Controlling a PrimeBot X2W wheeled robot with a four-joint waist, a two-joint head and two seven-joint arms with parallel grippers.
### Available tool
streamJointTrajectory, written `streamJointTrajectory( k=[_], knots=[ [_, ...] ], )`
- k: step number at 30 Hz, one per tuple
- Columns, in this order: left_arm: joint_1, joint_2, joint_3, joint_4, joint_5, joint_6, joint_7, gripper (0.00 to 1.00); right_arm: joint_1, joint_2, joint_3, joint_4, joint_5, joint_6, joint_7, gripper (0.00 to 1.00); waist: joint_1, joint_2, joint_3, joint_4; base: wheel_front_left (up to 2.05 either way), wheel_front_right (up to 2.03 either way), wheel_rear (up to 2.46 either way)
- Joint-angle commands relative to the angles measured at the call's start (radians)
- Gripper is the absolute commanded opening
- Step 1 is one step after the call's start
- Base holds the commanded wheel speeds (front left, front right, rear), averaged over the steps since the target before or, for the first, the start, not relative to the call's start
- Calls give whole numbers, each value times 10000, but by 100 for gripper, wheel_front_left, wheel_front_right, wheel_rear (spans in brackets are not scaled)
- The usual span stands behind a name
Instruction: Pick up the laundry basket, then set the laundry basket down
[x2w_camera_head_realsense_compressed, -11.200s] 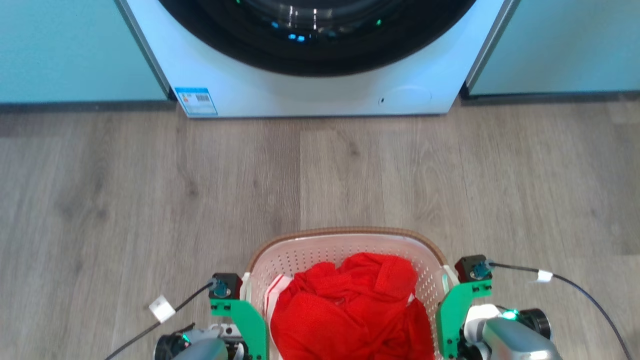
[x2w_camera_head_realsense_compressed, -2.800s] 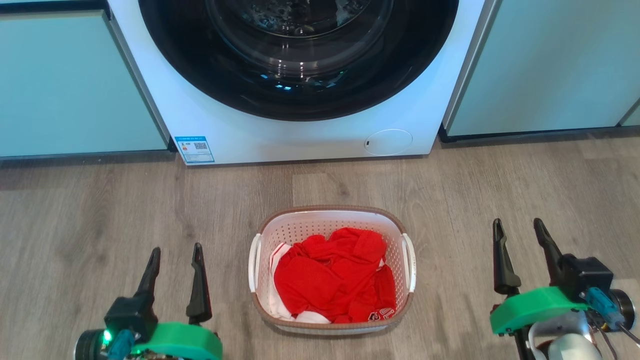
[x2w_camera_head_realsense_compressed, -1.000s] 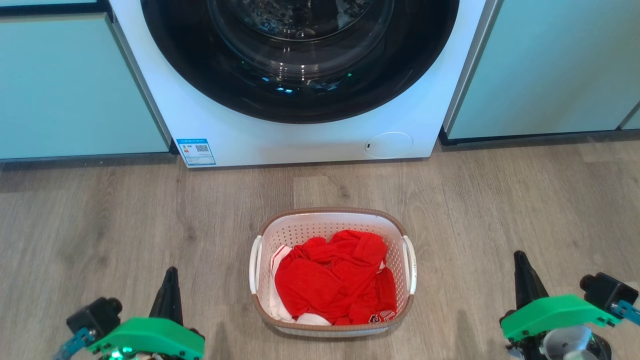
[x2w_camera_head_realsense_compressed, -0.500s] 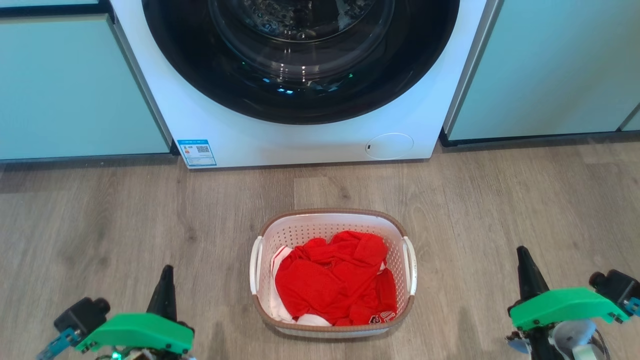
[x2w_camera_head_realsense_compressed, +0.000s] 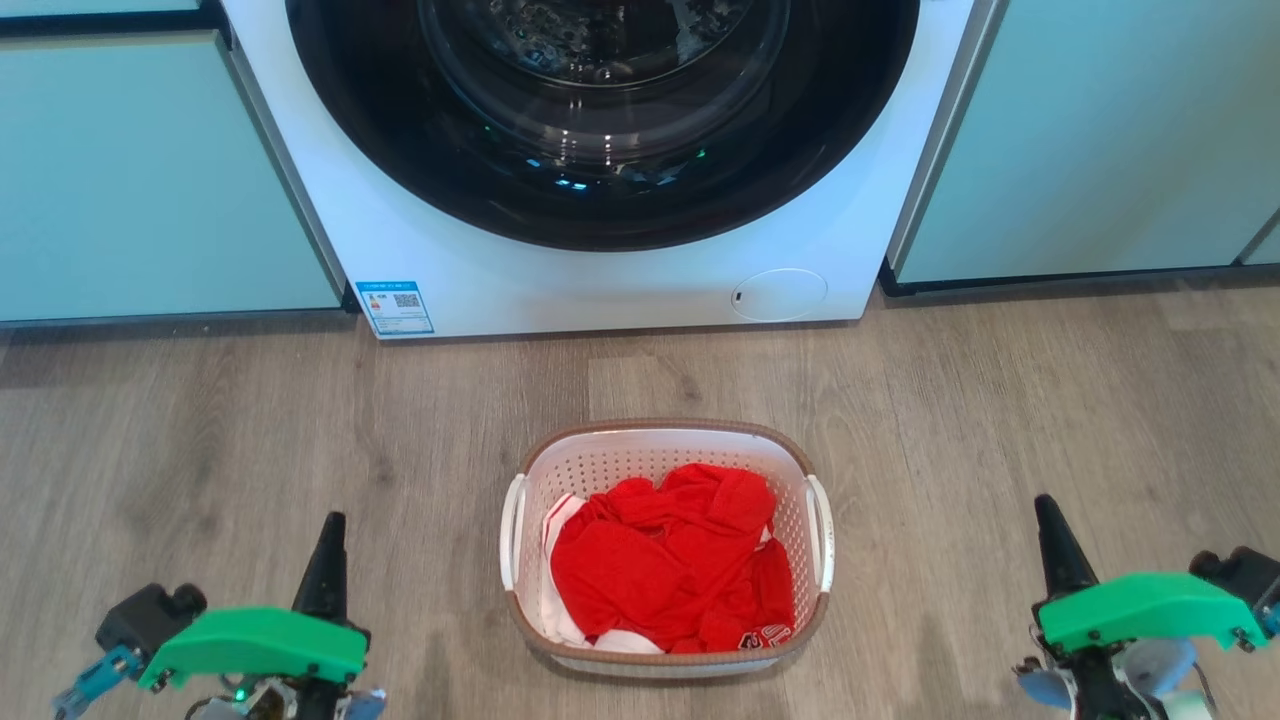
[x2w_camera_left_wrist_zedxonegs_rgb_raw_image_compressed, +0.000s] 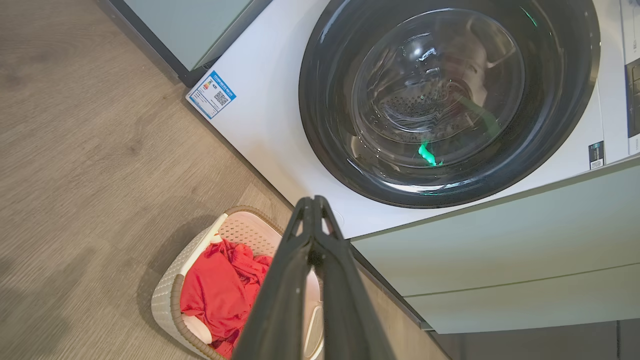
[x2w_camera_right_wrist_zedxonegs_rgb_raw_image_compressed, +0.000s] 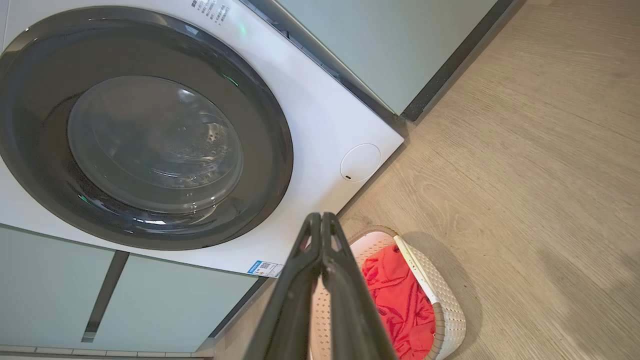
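The laundry basket (x2w_camera_head_realsense_compressed: 660, 445) stands on the wooden floor in front of the washing machine, white and perforated with a brown rim, holding red clothes (x2w_camera_head_realsense_compressed: 665, 560). Its two white side handles are free. My left gripper (x2w_camera_head_realsense_compressed: 330, 530) is at the lower left, well clear of the basket, fingers shut together with nothing between them, as the left wrist view shows (x2w_camera_left_wrist_zedxonegs_rgb_raw_image_compressed: 312, 202). My right gripper (x2w_camera_head_realsense_compressed: 1045, 510) is at the lower right, also apart from the basket and shut empty (x2w_camera_right_wrist_zedxonegs_rgb_raw_image_compressed: 320, 217). The basket (x2w_camera_left_wrist_zedxonegs_rgb_raw_image_compressed: 172, 280) also appears beside the fingers in both wrist views (x2w_camera_right_wrist_zedxonegs_rgb_raw_image_compressed: 445, 295).
A white front-loading washing machine (x2w_camera_head_realsense_compressed: 600, 290) with a dark round door stands just behind the basket. Pale green cabinet fronts (x2w_camera_head_realsense_compressed: 150, 180) flank it on both sides. Open wooden floor (x2w_camera_head_realsense_compressed: 200, 430) lies left and right of the basket.
Since 11 s ago the basket was let go and now stands on the floor. Both grippers drew back to the sides and shut. In the last second they rose slightly higher in the view.
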Motion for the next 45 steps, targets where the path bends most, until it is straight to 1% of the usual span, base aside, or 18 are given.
streamJointTrajectory(
  k=[1,45],
  knots=[
    [-555,186,364,-261,-295,-77,82,0,-592,-239,52,-267,316,16,77,0,0,0,-4,2,0,0,0],
    [-1483,155,1314,225,-5145,-829,1331,0,-1107,-265,-384,-115,5249,24,1326,0,0,0,-114,55,0,0,0]
  ],
)
